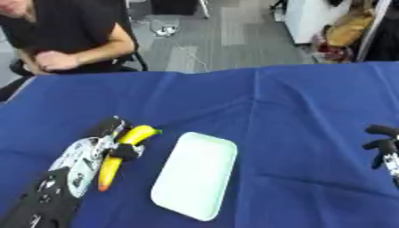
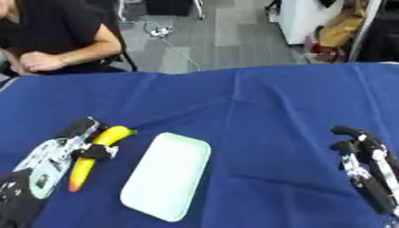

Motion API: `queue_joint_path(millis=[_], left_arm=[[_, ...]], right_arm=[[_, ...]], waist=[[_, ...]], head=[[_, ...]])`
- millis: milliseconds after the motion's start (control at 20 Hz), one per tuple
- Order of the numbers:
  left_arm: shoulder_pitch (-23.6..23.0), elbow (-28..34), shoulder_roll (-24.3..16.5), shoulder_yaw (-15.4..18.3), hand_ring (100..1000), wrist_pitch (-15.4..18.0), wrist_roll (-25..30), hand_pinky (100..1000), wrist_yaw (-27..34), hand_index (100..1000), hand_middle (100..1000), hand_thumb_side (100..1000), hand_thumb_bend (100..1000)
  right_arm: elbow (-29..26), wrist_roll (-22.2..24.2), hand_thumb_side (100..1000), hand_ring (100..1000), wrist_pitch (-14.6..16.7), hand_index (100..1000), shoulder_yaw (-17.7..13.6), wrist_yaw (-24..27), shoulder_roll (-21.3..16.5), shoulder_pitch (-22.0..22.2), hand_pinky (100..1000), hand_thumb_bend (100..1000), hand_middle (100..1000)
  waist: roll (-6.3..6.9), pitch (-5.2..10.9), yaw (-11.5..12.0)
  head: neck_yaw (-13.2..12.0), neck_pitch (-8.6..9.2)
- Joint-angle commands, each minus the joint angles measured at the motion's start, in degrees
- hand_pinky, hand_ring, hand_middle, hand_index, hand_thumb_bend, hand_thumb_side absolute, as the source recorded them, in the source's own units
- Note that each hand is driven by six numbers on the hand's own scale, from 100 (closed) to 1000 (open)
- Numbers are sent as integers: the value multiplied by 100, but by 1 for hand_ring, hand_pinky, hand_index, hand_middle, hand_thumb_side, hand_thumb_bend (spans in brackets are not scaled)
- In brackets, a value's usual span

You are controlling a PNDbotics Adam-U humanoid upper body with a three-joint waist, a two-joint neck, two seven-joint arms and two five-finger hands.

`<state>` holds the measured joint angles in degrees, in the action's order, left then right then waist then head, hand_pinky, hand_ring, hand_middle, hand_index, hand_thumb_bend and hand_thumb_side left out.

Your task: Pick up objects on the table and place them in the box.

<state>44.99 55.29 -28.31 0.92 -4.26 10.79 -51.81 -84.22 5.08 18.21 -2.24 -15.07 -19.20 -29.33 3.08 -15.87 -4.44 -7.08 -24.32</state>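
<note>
Lower left of the frame: the left hand (image 1: 109, 144) curls its fingers round the yellow banana (image 1: 124, 153), whose long axis runs diagonally from lower left to upper right. The pale tray-like box (image 1: 195, 173) lies just right of it. The right hand (image 2: 362, 162), fingers relaxed, idles at lower right above the blue surface (image 1: 296, 116).

Wide bare blue cloth (image 1: 304, 116) between pale green tray (image 1: 195, 174) and right hand (image 2: 362, 167): room to pass. Left hand (image 1: 109, 142) and banana (image 1: 123, 153) crowd tray's left side. Far half of table open.
</note>
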Motion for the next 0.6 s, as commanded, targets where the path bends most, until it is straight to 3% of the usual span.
queue_joint_path(millis=[50,200,400,600], left_arm=[[-20,31,-81,-16,100,-97,-13,100,-68,438,146,182,100],[-42,119,-89,-11,100,-208,-102,100,10,394,100,181,100],[-70,221,-101,-36,100,-289,-153,100,37,383,100,272,100],[-84,292,-101,-42,100,-330,-176,100,78,364,100,261,100]], right_arm=[[-142,7,812,637,8,861,-24,33,-121,-29,380,100,764],[-143,5,812,637,8,861,-25,32,-124,-30,381,100,764],[-140,7,813,637,8,861,-22,30,-125,-29,380,100,764],[-137,9,814,637,9,862,-21,28,-125,-28,381,100,764]], waist=[[-20,77,17],[-22,73,14],[-22,74,21],[-25,76,27]], head=[[9,69],[13,67],[17,69],[21,73]])
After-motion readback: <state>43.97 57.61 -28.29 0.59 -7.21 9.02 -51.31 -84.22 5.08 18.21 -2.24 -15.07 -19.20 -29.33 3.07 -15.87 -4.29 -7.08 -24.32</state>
